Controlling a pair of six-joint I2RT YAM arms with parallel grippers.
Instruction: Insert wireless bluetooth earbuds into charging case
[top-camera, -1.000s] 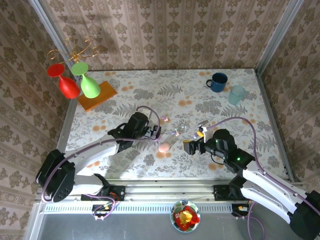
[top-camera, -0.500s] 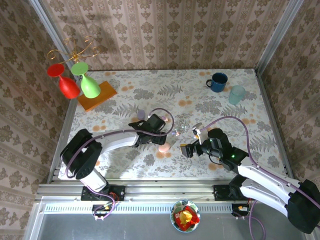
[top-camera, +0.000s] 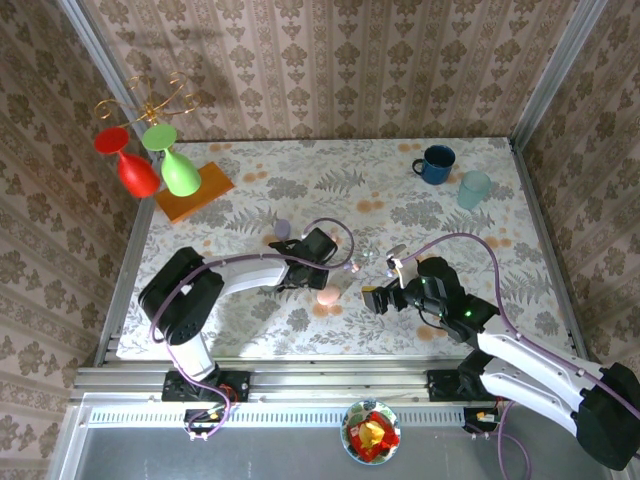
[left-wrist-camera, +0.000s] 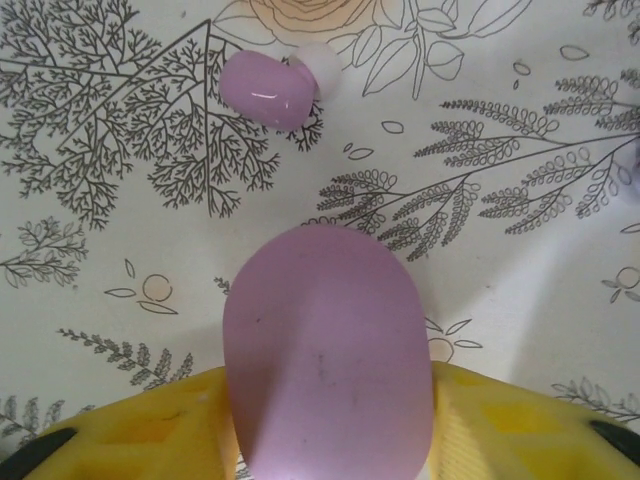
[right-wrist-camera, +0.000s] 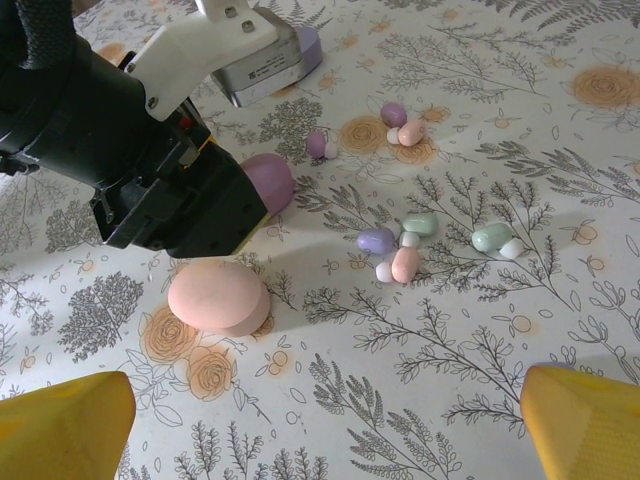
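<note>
The left gripper (left-wrist-camera: 325, 425) is now being clamped onto the lilac case (left-wrist-camera: 325, 345) to secure it for loading; a bud (left-wrist-camera: 265, 88) is seen at eleven o'clock; the right gripper (right-wrist-camera: 325, 425) is held wide apart.

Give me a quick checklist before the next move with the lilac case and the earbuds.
1. Grip on lilac case: not ok yet, left gripper jaws are still closing on both its sides.
2. Is the case lifted off the table: cannot tell.
3. Is the case lid open for earbuds: not ok, it looks closed.
4. Is the right gripper open and free: ok, nothing between its jaws.
5. Is the lilac earbud reachable: ok, it lies uncovered just beyond the case.
</note>
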